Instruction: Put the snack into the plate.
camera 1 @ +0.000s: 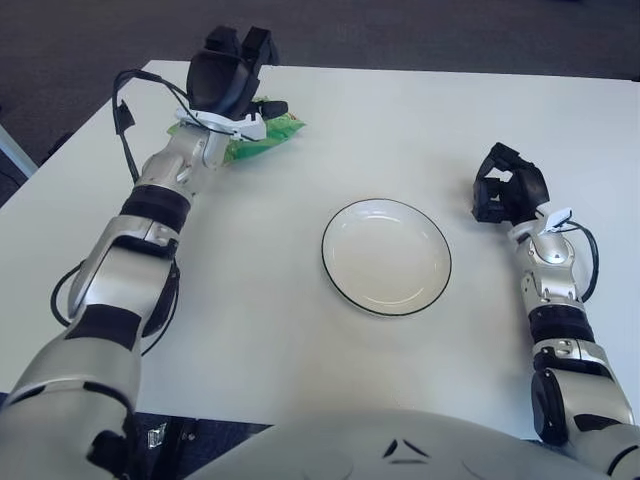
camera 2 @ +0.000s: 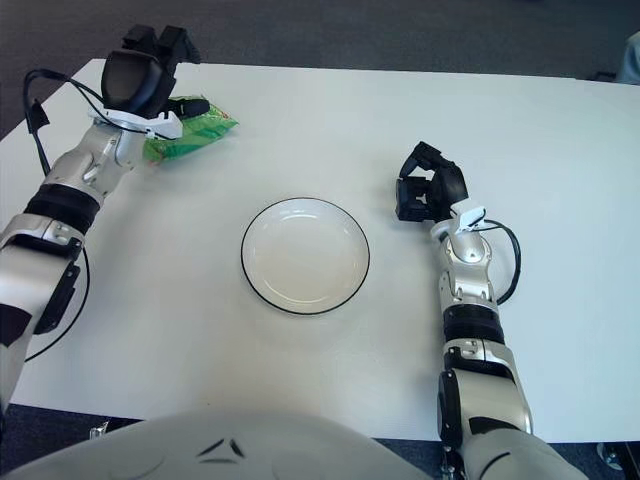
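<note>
At the far left of the desk (camera 1: 300,330) the snack (camera 1: 262,128), a green packet, lies flat on the white top, well apart from the plate (camera 1: 386,257), which sits empty near the middle. The left hand (camera 1: 228,82) shows over the packet's left end, its arm stretched far forward; two fingers (camera 1: 258,42) point up and away from the packet, and a dark tip shows just at the packet's upper edge. The hand looks spread rather than closed, and I judge that it has no hold on the packet: the pose reads as a reach set up over the snack, with the grasp not yet made. Whether any part of the hand touches the packet cannot be told.

The right hand (camera 2: 428,192) shows just right of the plate, fingers curled inward around nothing, idle, probably kept clear so the plate is open for the drop.

The right eye view shows more of the packet's green face to the right of the hand and the dark tip at its upper edge more plainly; in the left eye view the wrist covers more of the packet.
</note>
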Controlling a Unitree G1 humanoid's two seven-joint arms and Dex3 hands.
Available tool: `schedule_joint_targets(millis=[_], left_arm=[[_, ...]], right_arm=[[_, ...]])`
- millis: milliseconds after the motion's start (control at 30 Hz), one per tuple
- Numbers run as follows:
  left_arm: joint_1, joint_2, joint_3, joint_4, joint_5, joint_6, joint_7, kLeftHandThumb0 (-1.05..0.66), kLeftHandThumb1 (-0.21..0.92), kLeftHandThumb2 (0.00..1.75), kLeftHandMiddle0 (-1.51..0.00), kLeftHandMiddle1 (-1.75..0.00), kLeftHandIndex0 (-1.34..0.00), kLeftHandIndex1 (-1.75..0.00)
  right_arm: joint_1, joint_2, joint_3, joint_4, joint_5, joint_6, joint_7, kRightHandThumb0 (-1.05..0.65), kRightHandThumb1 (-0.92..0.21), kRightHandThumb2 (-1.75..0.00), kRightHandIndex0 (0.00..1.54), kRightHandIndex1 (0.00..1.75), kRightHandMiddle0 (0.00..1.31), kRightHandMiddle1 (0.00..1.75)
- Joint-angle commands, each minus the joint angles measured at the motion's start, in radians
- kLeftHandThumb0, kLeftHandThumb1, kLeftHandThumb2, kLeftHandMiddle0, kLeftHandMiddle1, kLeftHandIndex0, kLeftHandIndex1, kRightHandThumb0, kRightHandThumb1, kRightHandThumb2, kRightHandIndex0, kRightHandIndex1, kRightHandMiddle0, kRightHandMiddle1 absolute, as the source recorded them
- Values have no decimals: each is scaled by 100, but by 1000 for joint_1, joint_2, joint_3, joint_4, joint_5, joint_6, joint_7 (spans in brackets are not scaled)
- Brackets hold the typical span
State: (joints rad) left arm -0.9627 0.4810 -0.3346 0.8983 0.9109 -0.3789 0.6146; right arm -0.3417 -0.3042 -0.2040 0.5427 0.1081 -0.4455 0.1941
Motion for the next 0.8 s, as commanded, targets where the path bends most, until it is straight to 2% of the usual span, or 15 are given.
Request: schedule_joint_targets(millis=[0,67,167,200,267,367,533,767], left_arm=[[-65,-14,-29,86,3,16,32,-86,91,68,-8,-92,0,-105],[-85,-18,-43,120,2,26,33,-88,92,69,-7,-87,0,-100],[-108,-22,-63,155,1,53,14,-96,92,81,-2,-73,0,-84],[-113,-23,-67,160,-4,66,-15,-99,92,83,-5,-65,0,-84],[-123,-26,-73,169,-17,88,-72,-102,92,91,-2,-52,0,-67],[-131,-31,-73,177,-39,102,-127,-104,92,97,-1,-41,0,-55],[-134,-43,-70,182,-78,119,-184,-105,92,104,0,-30,0,-43],[-153,-69,-91,212,-93,180,-250,-105,92,109,0,-19,0,-37]], right_arm=[[55,33,3,48,9,-11,6,-50,-27,-138,135,175,66,175],[55,33,2,48,10,-10,7,-50,-27,-138,135,175,66,175],[55,34,2,50,11,-8,10,-50,-27,-138,135,175,66,175],[56,34,1,47,12,-5,12,-50,-27,-138,135,175,66,175],[58,33,2,44,14,0,15,-50,-27,-138,135,175,66,175],[59,32,2,43,9,0,13,-50,-27,-138,135,175,66,175],[64,30,4,32,-1,1,6,-50,-27,-138,136,175,66,175],[70,23,11,18,-12,17,6,-50,-28,-136,136,175,64,175]])
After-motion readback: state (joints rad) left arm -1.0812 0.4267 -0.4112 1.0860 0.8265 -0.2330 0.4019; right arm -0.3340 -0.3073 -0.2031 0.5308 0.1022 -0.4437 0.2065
